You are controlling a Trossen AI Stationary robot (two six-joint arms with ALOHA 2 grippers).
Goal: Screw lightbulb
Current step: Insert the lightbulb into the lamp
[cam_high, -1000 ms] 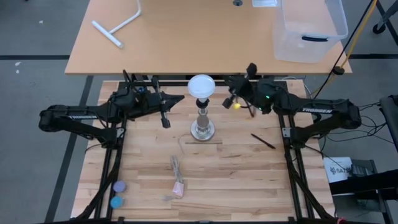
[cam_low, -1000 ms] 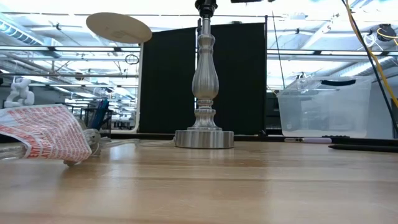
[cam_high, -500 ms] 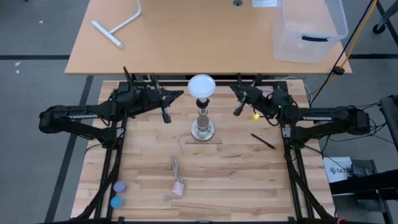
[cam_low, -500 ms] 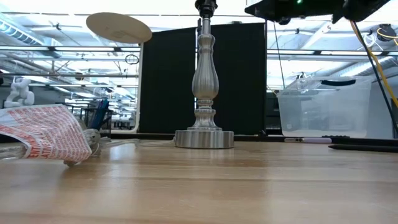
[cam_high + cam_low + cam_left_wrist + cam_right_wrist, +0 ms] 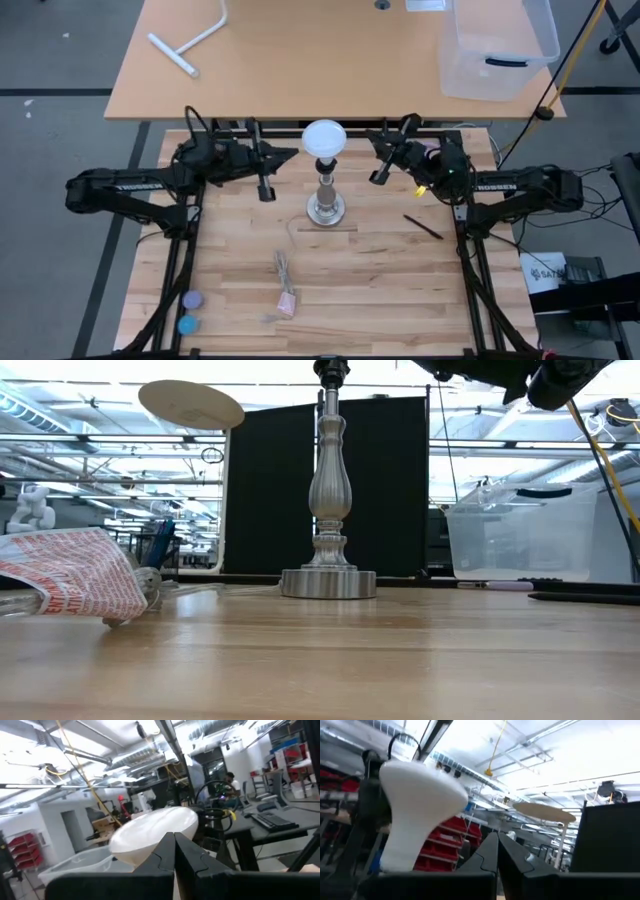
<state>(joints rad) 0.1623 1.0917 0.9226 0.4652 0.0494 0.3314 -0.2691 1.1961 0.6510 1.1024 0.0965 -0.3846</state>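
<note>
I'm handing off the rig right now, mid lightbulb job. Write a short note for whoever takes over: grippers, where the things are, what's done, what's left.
Left gripper: shut, empty, raised just left of the lightbulb.
Right gripper: shut, empty, raised just right of the bulb.
Lightbulb: sits on top of the metal lamp post, which stands upright mid-table on its round base; neither gripper touches it.
Done: bulb is up on the post. How far it is threaded in cannot be told from these views.
Left: check that it is seated; if loose, grip the globe and keep turning.
Also on the table: a red-printed wrapper, a dark pen, two small blue caps.
</note>
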